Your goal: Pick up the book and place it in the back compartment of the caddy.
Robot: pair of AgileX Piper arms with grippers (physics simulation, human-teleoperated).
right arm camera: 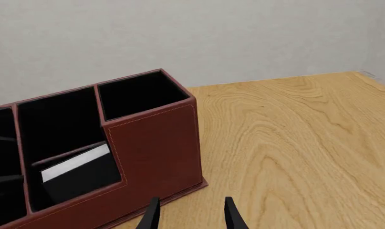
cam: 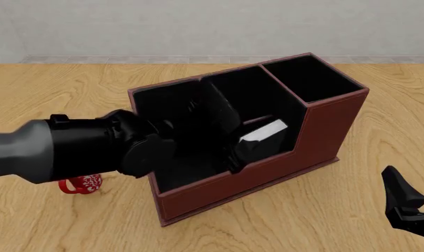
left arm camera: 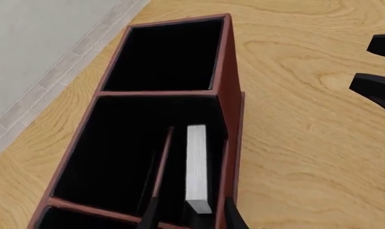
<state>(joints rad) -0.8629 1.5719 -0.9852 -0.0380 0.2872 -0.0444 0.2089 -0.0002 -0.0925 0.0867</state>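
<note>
The caddy (cam: 324,131) is a dark red-brown box with a black interior, standing mid-table. The book (cam: 266,130) leans inside the middle section, in the narrow slot between a thin divider (left arm camera: 164,162) and the lower long wall. Its white page edges (left arm camera: 197,164) face up, and it also shows as the book (right arm camera: 74,167) in the right wrist view. My left gripper (left arm camera: 192,217) reaches into that section just above the book, open, with its fingers on either side of the book's near end. My right gripper (cam: 413,185) hovers open and holds nothing, off the caddy's near right corner.
A red-and-white mug (cam: 82,184) stands on the table left of the caddy, half hidden under my left arm (cam: 71,149). The tall square compartment (cam: 310,76) at the caddy's far right end holds nothing. Bare wood lies to the right and in front.
</note>
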